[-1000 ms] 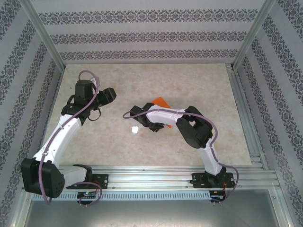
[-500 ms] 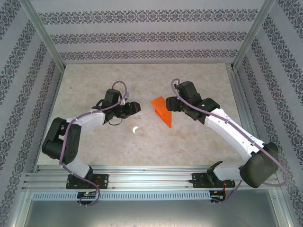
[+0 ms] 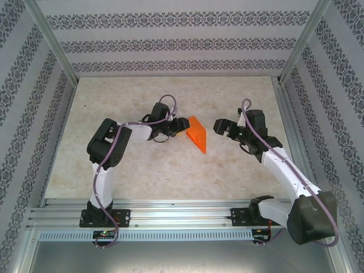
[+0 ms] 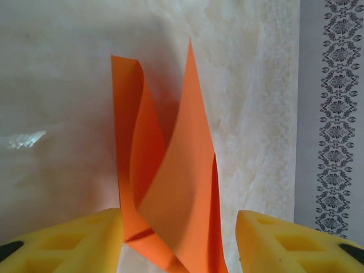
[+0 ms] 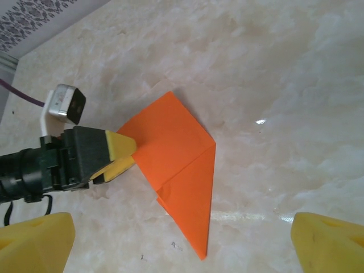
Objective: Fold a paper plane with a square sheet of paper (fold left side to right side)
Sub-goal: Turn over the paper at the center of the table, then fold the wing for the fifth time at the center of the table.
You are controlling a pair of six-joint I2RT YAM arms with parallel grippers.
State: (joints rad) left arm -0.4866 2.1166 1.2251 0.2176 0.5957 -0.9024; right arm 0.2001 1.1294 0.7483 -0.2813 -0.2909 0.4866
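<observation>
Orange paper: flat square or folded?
Folded. The paper is a pointed wedge with visible crease lines; the left wrist view shows layered flaps lifting apart.

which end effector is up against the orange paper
The left end effector: its fingers flank the folded orange paper, while the right end effector sits clear of it.
</observation>
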